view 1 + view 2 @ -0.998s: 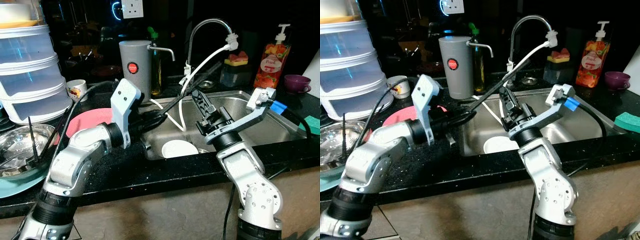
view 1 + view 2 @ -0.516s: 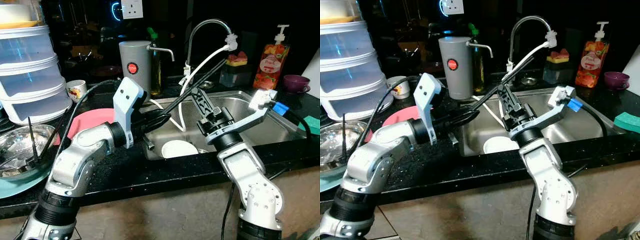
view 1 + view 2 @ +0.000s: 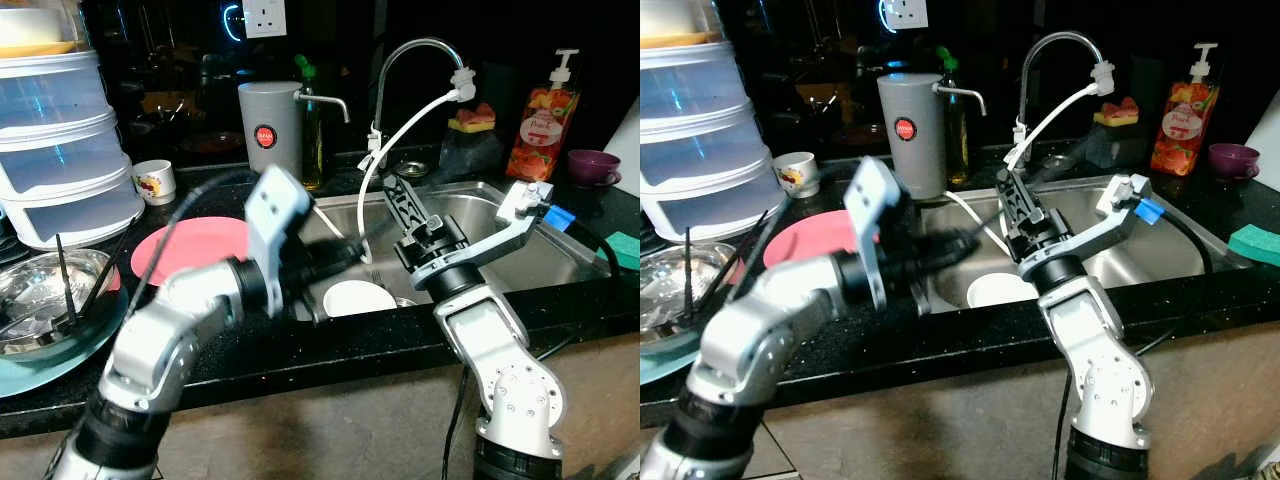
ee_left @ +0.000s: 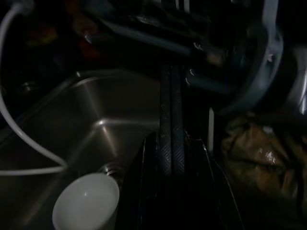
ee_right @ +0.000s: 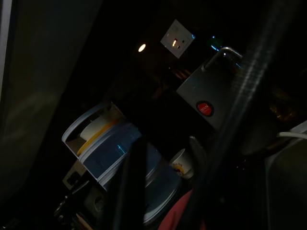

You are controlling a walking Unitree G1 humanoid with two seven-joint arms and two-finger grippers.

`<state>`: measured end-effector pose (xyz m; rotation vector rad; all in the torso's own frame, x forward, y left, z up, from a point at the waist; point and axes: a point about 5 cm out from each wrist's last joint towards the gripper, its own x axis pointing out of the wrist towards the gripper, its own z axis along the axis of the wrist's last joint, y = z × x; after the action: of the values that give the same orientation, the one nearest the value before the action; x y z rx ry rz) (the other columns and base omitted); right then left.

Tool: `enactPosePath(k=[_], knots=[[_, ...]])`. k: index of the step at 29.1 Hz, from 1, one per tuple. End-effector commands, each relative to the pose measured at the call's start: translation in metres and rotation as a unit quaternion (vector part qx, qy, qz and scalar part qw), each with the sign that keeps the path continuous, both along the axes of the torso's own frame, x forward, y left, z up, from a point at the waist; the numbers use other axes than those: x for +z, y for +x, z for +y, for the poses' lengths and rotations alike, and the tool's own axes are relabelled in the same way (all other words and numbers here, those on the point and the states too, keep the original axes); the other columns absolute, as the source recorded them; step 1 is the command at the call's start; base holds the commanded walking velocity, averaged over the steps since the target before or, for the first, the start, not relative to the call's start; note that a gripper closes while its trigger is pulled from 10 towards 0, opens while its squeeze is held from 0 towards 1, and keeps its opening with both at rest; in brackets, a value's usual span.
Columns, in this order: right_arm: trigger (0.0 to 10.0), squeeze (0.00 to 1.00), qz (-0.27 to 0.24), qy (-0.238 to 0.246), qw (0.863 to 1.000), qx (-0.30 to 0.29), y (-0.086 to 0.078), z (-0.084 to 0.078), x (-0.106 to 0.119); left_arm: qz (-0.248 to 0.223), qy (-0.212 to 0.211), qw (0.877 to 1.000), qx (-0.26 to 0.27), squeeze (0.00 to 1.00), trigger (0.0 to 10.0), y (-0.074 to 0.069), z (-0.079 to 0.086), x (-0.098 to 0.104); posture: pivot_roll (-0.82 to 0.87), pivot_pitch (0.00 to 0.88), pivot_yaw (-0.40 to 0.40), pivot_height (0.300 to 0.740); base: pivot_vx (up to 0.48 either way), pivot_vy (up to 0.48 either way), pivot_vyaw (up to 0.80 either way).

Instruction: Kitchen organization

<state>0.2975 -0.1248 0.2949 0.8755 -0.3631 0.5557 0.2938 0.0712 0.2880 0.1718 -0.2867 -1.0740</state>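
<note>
A white cup (image 3: pixel 360 297) sits upside-down or on its side in the steel sink (image 3: pixel 545 262); which, I cannot tell. It also shows in the left wrist view, white cup (image 4: pixel 86 203). My left gripper (image 3: pixel 345 258) is blurred, reaching over the sink's left rim just above and left of the cup. Its fingers are shut on a pair of long, black, ribbed chopsticks. My right gripper (image 3: pixel 390 190) points up and back over the sink, above the cup, its fingers (image 5: pixel 134 187) apart. A pink plate (image 3: pixel 190 248) lies on the black counter left of the sink.
A tap (image 3: pixel 415 50) with a white hose (image 3: pixel 400 130) arches over the sink. Behind stand a grey dispenser (image 3: pixel 270 130), a small mug (image 3: pixel 153 181), a soap bottle (image 3: pixel 545 120) and a purple cup (image 3: pixel 594 164). Stacked tubs (image 3: pixel 60 140) and a steel bowl (image 3: pixel 40 290) fill the left counter.
My left arm has swung right toward the sink and blurs with motion, uncovering more of the pink plate. The right gripper has barely moved.
</note>
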Motion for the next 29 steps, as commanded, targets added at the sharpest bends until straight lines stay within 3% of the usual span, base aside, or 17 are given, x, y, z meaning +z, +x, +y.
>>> enactPosePath(k=[1,7,15,16,19,20,21,22,23,24,26,27,29], knots=[[0.0,0.0,0.003,0.012,1.0,-0.002,0.002,-0.001,0.0,-0.006,0.0,0.999,0.035,0.0,10.0,0.007,0.002,-0.001,0.04,0.048,0.041,0.74,0.0,0.0,0.0],[0.0,0.0,0.019,0.016,0.999,-0.028,0.007,-0.008,-0.004,-0.022,-0.025,0.993,0.116,0.0,10.0,0.024,0.011,0.008,0.04,0.045,0.04,0.74,0.0,0.0,0.0],[0.0,0.0,0.025,0.013,0.999,-0.036,0.01,-0.01,-0.006,-0.021,-0.036,0.989,0.141,0.0,10.0,0.027,0.013,0.01,0.05,0.044,0.032,0.74,0.0,0.0,0.0],[0.0,0.0,0.026,0.01,0.999,-0.037,0.011,-0.009,-0.007,-0.022,-0.037,0.989,0.143,1.0,10.0,0.027,0.012,0.009,0.06,0.044,0.027,0.74,0.0,0.0,0.0],[0.0,0.0,0.027,-0.002,0.999,-0.041,0.013,-0.008,-0.008,-0.017,-0.047,0.987,0.151,1.0,10.0,0.028,0.013,0.009,0.06,0.044,0.024,0.74,0.0,0.0,0.0],[0.0,0.0,0.037,-0.02,0.998,-0.056,0.018,-0.01,-0.012,-0.014,-0.055,0.986,0.158,0.0,10.0,0.028,0.015,0.01,0.07,0.046,0.017,0.74,0.0,0.0,0.0],[0.0,0.0,0.037,-0.02,0.998,-0.056,0.018,-0.01,-0.012,-0.014,-0.055,0.986,0.158,0.0,10.0,0.028,0.015,0.01,0.07,0.046,0.017,0.74,0.0,0.0,0.0],[10.0,0.0,0.048,-0.06,0.993,-0.091,0.027,-0.012,-0.016,-0.011,-0.068,0.982,0.175,0.0,10.0,0.029,0.02,0.011,0.08,0.047,0.012,0.74,0.0,0.0,0.0],[10.0,0.0,0.061,-0.09,0.986,-0.128,0.037,-0.017,-0.021,-0.008,-0.079,0.977,0.195,0.0,10.0,0.03,0.025,0.012,0.09,0.051,0.006,0.74,0.0,0.0,0.0],[10.0,0.0,0.061,-0.09,0.986,-0.128,0.037,-0.017,-0.021,-0.008,-0.079,0.977,0.195,0.0,10.0,0.03,0.025,0.012,0.09,0.051,0.006,0.74,0.0,0.0,0.0],[10.0,0.0,0.088,-0.12,0.968,-0.202,0.055,-0.029,-0.026,0.0,-0.096,0.969,0.227,0.0,10.0,0.034,0.035,0.013,0.1,0.055,0.0,0.74,0.0,0.0,0.0],[10.0,0.0,0.115,-0.111,0.958,-0.238,0.069,-0.04,-0.03,0.002,-0.101,0.968,0.231,0.0,10.0,0.034,0.04,0.014,0.12,0.059,-0.009,0.74,0.0,0.0,0.0],[10.0,0.0,0.133,-0.103,0.951,-0.26,0.078,-0.046,-0.032,0.003,-0.103,0.967,0.232,0.0,10.0,0.033,0.042,0.014,0.13,0.061,-0.013,0.74,0.0,0.0,0.0]])
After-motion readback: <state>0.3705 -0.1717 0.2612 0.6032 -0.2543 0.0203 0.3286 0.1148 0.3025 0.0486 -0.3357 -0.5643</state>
